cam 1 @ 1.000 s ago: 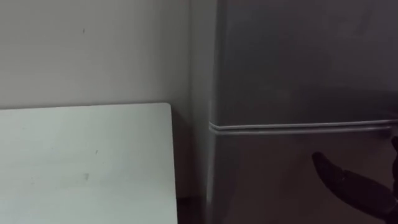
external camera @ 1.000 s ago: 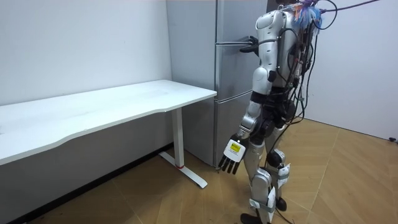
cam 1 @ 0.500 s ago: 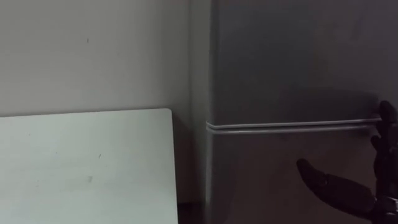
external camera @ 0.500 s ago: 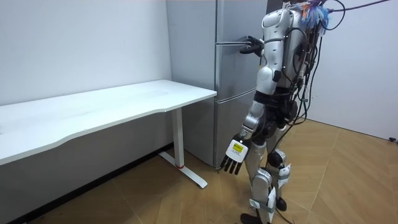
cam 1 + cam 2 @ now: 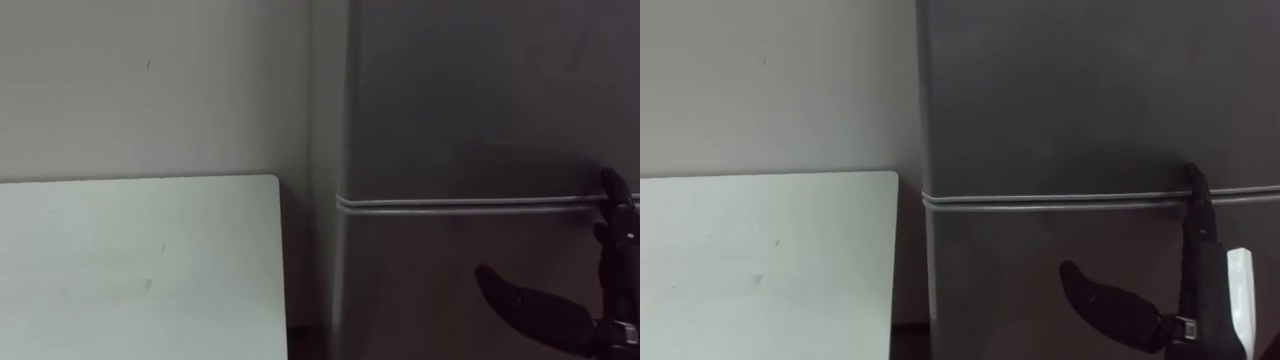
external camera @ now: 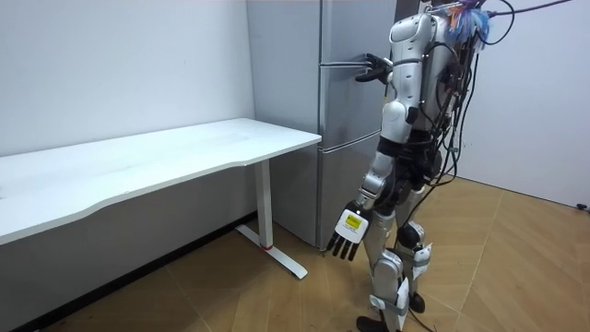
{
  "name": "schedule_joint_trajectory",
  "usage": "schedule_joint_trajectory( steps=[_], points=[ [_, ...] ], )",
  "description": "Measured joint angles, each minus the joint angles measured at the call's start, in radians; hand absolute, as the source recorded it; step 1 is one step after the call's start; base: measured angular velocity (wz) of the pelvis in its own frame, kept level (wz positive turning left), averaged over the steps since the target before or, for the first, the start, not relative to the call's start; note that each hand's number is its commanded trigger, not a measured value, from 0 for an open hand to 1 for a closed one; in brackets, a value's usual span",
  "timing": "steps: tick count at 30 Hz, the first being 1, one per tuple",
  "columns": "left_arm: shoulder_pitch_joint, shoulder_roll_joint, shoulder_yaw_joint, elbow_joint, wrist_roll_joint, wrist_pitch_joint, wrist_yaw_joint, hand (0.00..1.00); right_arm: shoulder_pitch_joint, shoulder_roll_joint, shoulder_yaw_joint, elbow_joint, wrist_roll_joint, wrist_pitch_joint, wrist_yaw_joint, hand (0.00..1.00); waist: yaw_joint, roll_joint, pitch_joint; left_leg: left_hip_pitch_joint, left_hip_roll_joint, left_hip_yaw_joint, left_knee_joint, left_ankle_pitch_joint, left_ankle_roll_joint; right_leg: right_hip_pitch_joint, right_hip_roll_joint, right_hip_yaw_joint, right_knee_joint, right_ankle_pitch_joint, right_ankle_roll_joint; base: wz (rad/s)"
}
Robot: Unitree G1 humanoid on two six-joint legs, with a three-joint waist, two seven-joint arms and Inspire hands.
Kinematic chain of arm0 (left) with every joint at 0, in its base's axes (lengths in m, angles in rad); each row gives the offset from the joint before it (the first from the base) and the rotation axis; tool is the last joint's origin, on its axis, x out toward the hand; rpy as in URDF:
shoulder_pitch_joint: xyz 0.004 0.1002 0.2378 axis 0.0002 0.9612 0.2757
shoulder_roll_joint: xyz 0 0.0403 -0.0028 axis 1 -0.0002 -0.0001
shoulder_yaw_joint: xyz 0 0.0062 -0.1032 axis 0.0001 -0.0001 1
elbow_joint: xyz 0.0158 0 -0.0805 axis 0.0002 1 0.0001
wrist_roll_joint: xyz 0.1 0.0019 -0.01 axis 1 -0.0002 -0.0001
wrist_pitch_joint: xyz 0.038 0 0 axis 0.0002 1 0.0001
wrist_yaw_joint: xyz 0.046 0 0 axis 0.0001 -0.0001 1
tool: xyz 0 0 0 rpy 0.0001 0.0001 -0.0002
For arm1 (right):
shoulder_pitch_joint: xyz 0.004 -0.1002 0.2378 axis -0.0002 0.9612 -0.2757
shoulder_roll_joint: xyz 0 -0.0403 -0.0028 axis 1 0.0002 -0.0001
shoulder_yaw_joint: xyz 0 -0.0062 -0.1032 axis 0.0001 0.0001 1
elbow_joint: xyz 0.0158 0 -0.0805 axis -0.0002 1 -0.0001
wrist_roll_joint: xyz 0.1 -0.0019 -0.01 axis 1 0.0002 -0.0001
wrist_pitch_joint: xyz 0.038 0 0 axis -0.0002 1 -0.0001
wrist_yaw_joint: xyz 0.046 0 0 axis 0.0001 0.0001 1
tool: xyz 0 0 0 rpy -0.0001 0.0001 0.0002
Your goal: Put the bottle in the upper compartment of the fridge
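Note:
I stand close before the grey fridge (image 5: pixel 470 100), whose upper door (image 6: pixel 346 37) is closed. A pale seam (image 5: pixel 470 203) divides the upper door from the lower one. My right hand (image 5: pixel 1198 265) is raised against the fridge front, open, with straight fingers (image 5: pixel 615 235) pointing up so their tips reach the seam, and the thumb (image 5: pixel 525 305) spread out to the left. In the room view this right hand (image 6: pixel 373 67) rests at the seam at chest height. My left hand (image 6: pixel 346 235) hangs open beside my thigh, holding nothing.
A white table (image 5: pixel 140 260) stands to the left of the fridge against the pale wall, its corner a narrow gap away from the fridge side. In the room view the table (image 6: pixel 166 157) runs off to the left over a wooden floor (image 6: pixel 516 267).
My right hand has shifted slightly along the fridge front: a second ago the thumb and only a bit of the fingers showed at the right, now more of the fingers is in view. The left hand still hangs.

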Motion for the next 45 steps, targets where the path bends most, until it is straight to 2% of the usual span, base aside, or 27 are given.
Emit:
schedule_joint_trajectory(
  steps=[10,14,17,19,21,24,27,35,39,45],
  points=[
    [0.012,-0.008,0.047,0.001,-0.003,0.0,0.0,0.0,0.007,0.002,-0.035,0.005,0.016,0.0,0.007,0.0,-0.001,-0.006,0.0002,0.007,0.0,-0.005,0.0,0.0,0.001,0.018,-0.001,-0.013,-0.007,0.003,0.0,0.03],
    [0.02,-0.009,0.083,0.001,-0.001,0.001,0.0,0.0,0.007,-0.01,-0.078,0.012,0.053,0.0,0.028,0.0,-0.025,-0.015,0.003,0.016,-0.003,-0.024,-0.001,0.0,0.001,0.042,-0.001,-0.024,-0.02,0.003,0.003,0.13],
    [0.023,-0.009,0.085,0.001,0.0,0.003,0.002,0.0,-0.006,-0.012,-0.138,0.02,0.053,0.0,0.01,0.0,-0.028,-0.016,0.0032,0.012,-0.006,-0.035,-0.001,0.0,0.001,0.045,-0.005,-0.037,-0.021,0.002,0.005,0.13],
    [0.024,-0.01,0.091,0.0,0.0,0.004,0.003,0.0,-0.036,-0.028,-0.176,0.029,0.052,0.0,-0.007,0.0,-0.028,-0.016,0.0031,0.01,-0.006,-0.038,0.0,0.0,0.001,0.044,-0.005,-0.041,-0.021,0.001,0.005,0.08],
    [0.025,-0.013,0.104,0.0,0.014,0.004,0.006,0.0,-0.076,-0.088,-0.215,0.031,0.052,-0.013,-0.024,0.0,-0.028,-0.016,0.0027,0.009,-0.006,-0.041,0.0,0.0,0.001,0.045,-0.005,-0.043,-0.021,0.001,0.006,0.04],
    [0.032,-0.012,0.123,-0.011,0.042,0.004,0.009,0.0,-0.114,-0.142,-0.274,0.031,0.048,-0.041,-0.059,0.0,-0.029,-0.02,0.0027,0.009,-0.006,-0.046,0.0,0.0,0.001,0.048,-0.005,-0.048,-0.021,0.001,0.006,0.06],
    [0.033,-0.008,0.124,-0.02,0.059,0.004,0.011,0.0,-0.127,-0.167,-0.323,0.031,0.048,-0.061,-0.105,0.0,-0.029,-0.027,0.0011,0.007,-0.006,-0.052,0.0,0.0,0.001,0.047,-0.005,-0.057,-0.02,0.001,0.006,0.08],
    [0.048,0.001,0.131,-0.04,0.077,0.004,0.03,0.0,-0.101,-0.168,-0.346,0.064,0.069,-0.094,-0.119,0.0,-0.055,-0.037,0.003,0.01,-0.005,-0.05,-0.005,0.0,0.001,0.046,-0.007,-0.065,-0.018,0.001,0.006,-0.01],
    [0.049,0.002,0.151,-0.04,0.078,0.012,0.036,0.0,-0.051,-0.168,-0.384,0.118,0.09,-0.09,-0.129,0.0,-0.056,-0.043,0.0004,0.012,-0.005,-0.047,-0.012,-0.001,0.002,0.044,-0.007,-0.064,-0.017,0.001,0.006,-0.02],
    [0.055,0.002,0.161,-0.043,0.078,0.022,0.055,0.0,-0.036,-0.167,-0.427,0.21,0.126,-0.094,-0.158,0.0,-0.065,-0.039,-0.0053,0.018,-0.005,-0.045,-0.012,-0.001,0.002,0.05,-0.007,-0.065,-0.016,0.001,0.006,0.0]
  ],
)
